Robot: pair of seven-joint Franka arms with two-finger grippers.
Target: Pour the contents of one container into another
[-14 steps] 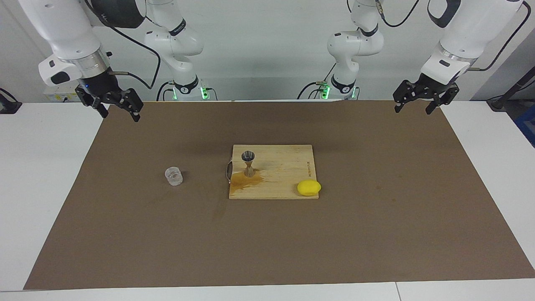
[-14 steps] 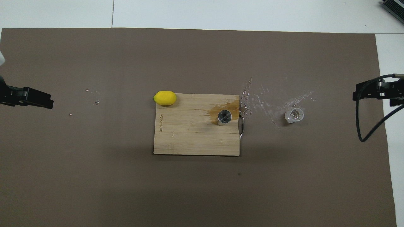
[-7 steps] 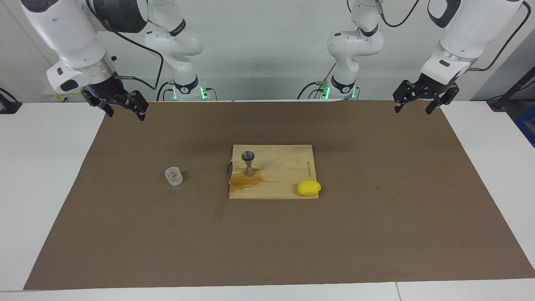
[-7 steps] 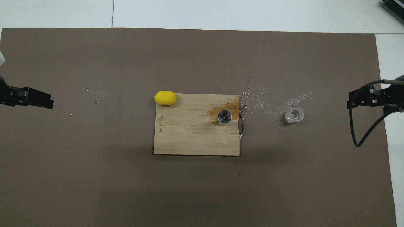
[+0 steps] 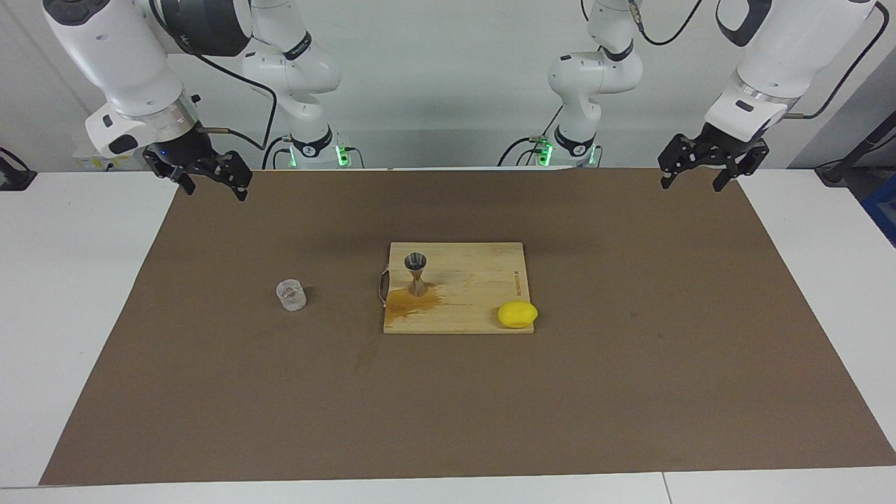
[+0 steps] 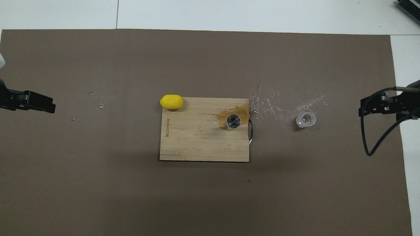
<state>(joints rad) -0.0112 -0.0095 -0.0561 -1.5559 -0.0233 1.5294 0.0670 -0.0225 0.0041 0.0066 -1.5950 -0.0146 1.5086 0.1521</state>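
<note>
Since a second ago the right end effector [image 5: 210, 180] has drifted inward over the brown mat's [image 5: 630, 392] corner at the right arm's end of the counter [image 5: 63, 294], while everything on the mat has stayed put. Its fingers are spread wide and hold nothing. The left end effector [image 5: 702, 171] waits over the mat's edge at the left arm's end, fingers also spread wide and empty.

A small clear glass [image 5: 290, 295] stands upright on the mat, toward the right arm's end, well apart from both end effectors. Shiny wet streaks [image 6: 279, 105] lie on the mat between the glass and the wooden board [image 5: 476, 280]. The board sits in the middle of the mat, with a metal handle [image 5: 382, 285] on the side toward the glass. A metal jigger [image 5: 416, 273] stands upright on the board near that handle, its foot in a brown wet stain [image 5: 409, 302]. A yellow lemon [image 5: 517, 314] rests on the board's corner farther from the robots, toward the left arm's end.
</note>
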